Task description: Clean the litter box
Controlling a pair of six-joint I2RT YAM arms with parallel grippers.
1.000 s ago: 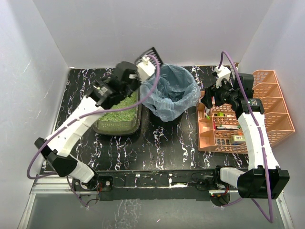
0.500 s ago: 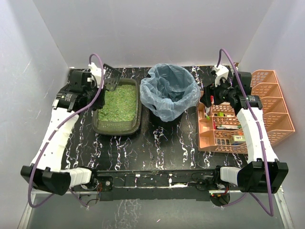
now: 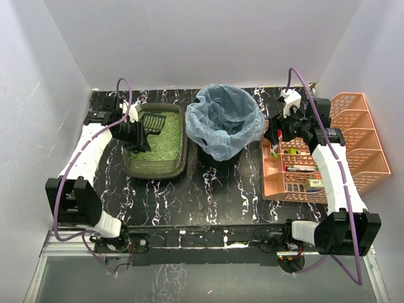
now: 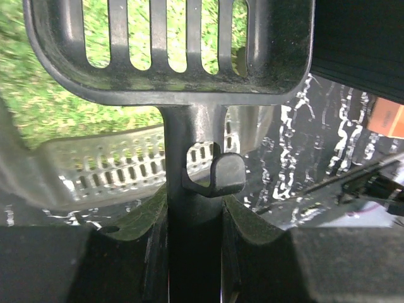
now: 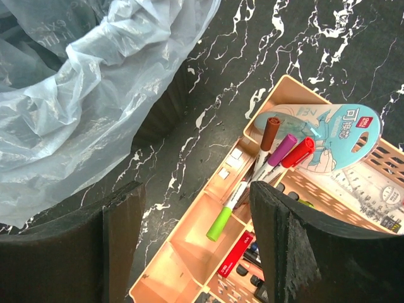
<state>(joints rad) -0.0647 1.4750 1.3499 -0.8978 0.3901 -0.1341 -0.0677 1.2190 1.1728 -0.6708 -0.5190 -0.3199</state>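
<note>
A pale blue packaging card [image 5: 328,126] in the orange organiser [image 5: 183,265] is showing a large Chinese character, apparently "可", beside a small boxed logo reading "deli". Its finer print is proving too small to read.

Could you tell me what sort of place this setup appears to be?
Most likely a robot test cell, not a home: plain white walls box in a black marbled table, and household props, a litter box, a lined bin and an orange organiser, are staged on it.
</note>
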